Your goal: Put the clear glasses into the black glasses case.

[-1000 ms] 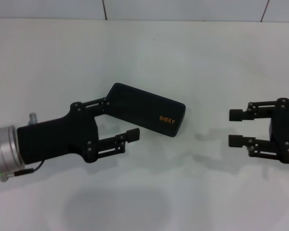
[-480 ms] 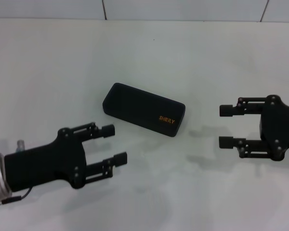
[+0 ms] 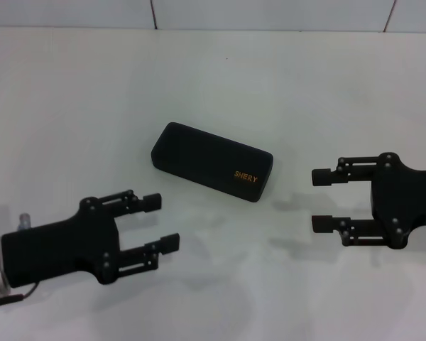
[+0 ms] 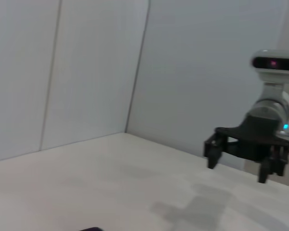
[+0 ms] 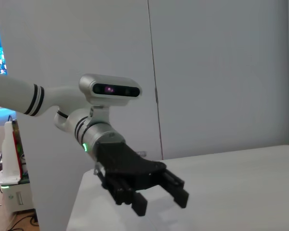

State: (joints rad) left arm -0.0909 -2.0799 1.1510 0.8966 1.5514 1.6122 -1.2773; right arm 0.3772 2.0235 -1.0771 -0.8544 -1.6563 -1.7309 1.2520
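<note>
The black glasses case (image 3: 213, 162) lies shut on the white table, slanted, with its orange lettering facing me. The clear glasses are not visible in any view. My left gripper (image 3: 163, 222) hovers open and empty at the near left, a short gap away from the case's left end. My right gripper (image 3: 318, 199) stands open and empty to the right of the case, fingers pointing toward it. In the left wrist view the right gripper (image 4: 237, 168) shows across the table. The right wrist view shows the left gripper (image 5: 161, 203) open.
The white table (image 3: 220, 78) extends to a pale panelled wall (image 3: 270, 13) at the back. A white-topped object (image 5: 10, 159) and clutter stand beyond the table's edge in the right wrist view.
My left gripper has drawn back from the case's left end toward me and to the left. The right gripper has moved left toward the case. The case has stayed put.
</note>
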